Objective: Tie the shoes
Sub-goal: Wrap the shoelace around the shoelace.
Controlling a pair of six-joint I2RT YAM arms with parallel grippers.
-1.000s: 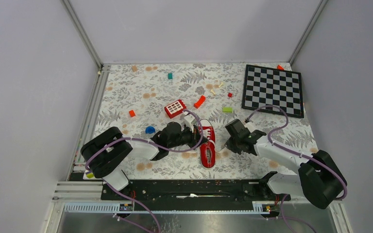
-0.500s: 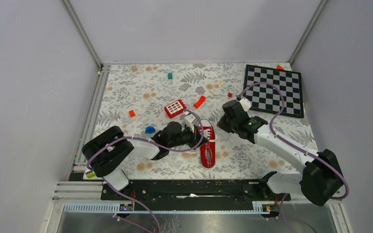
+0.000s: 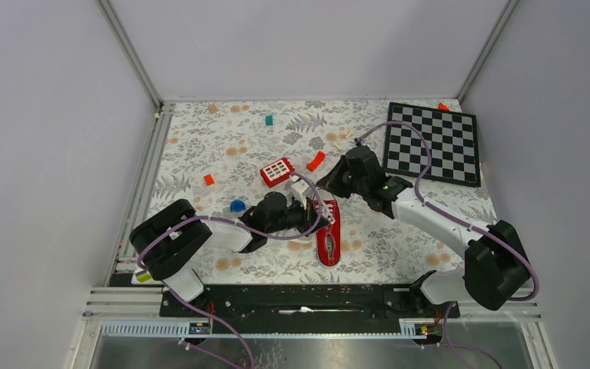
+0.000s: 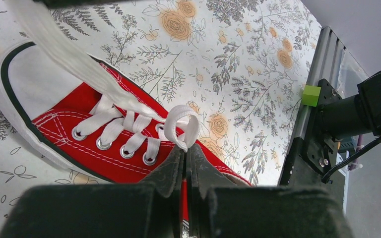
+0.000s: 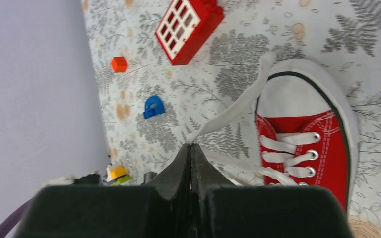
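Red sneaker (image 3: 328, 244) (white laces (image 4: 110, 130))

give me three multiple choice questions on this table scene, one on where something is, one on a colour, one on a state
1. Where on the table does the chessboard lie?
A far right corner
B far left corner
C between the arm bases

2. What colour is the small arched piece left of the sneaker?
A green
B blue
C yellow

3. How do the right fingers stand?
A wide open
B shut on a white lace
C shut on the chessboard

Answers:
1 A, the top view shows it by the far right corner.
2 B, it is blue in both the top and right wrist views.
3 B, the right wrist view shows them pinched together on the lace.
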